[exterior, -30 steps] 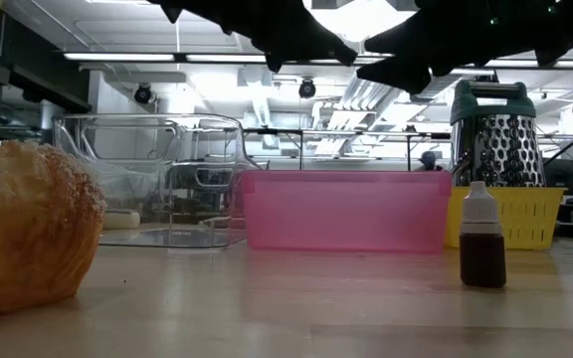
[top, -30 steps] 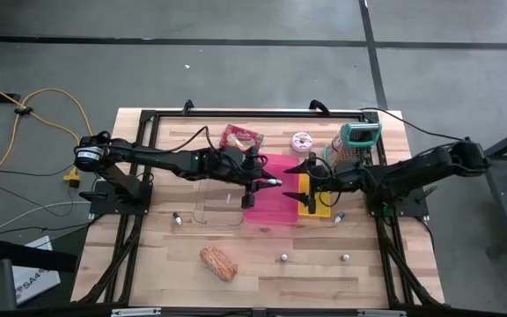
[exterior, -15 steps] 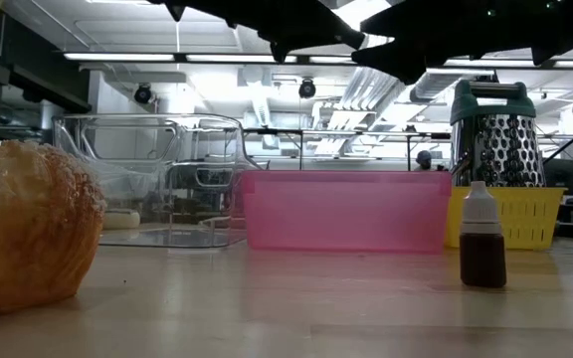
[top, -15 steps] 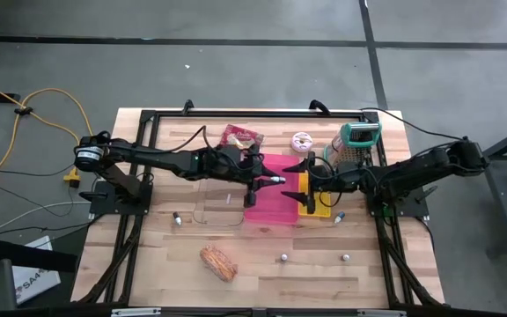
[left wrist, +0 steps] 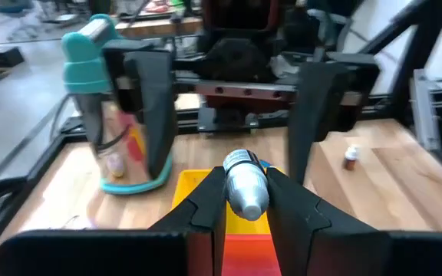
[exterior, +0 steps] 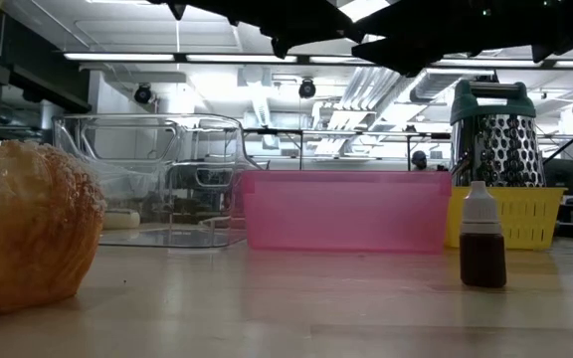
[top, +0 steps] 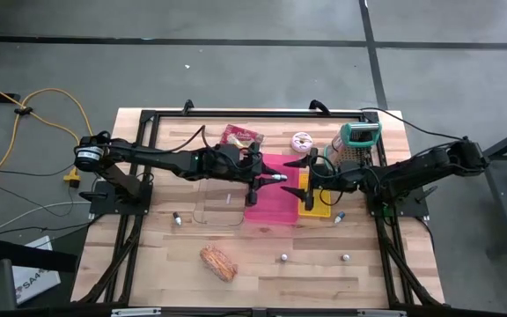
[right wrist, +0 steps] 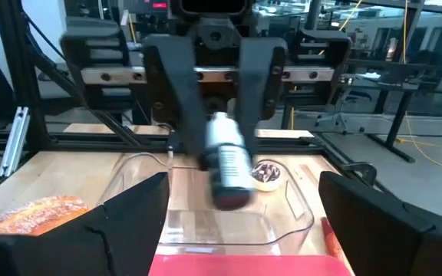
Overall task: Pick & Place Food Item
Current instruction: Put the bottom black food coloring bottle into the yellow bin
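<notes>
The left arm reaches out long and flat over the surface [top: 183,264]. Its left tool [left wrist: 245,201] is squeezed on a small silver bottle [left wrist: 245,184], held up above the pink bin [top: 269,204]. The right arm reaches in to face it. The right tool [top: 310,179] is wide open and holds nothing, and the bottle sits just in front of it. A bread roll [top: 218,261] lies well away from both tools.

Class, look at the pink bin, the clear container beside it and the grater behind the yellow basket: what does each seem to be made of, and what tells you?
Pink bin: likely translucent plastic, light glows through its walls.
Clear container: likely glossy transparent plastic, background visible through it.
Grater: shiny perforated metal body, apparently plastic green handle.
</notes>
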Controlling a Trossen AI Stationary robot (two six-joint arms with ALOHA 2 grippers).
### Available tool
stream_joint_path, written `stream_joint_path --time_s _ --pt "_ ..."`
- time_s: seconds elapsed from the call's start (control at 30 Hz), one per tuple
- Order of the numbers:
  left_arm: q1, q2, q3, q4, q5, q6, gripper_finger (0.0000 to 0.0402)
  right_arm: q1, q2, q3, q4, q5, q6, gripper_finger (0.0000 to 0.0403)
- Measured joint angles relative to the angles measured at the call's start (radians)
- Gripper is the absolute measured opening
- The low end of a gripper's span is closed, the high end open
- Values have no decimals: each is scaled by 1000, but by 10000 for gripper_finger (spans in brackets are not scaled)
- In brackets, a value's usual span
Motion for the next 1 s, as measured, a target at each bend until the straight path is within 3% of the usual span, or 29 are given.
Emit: stream_joint_path --time_s 0.47,0.83,1.0 --pt "0 0 0 1 -38 3 67 44 0 0 6 102 -78 325" --pt "0 0 0 1 -37 2 67 50 0 0 31 105 -79 325" --pt "0 0 0 1 -37 1 67 50 0 0 30 105 -77 296"
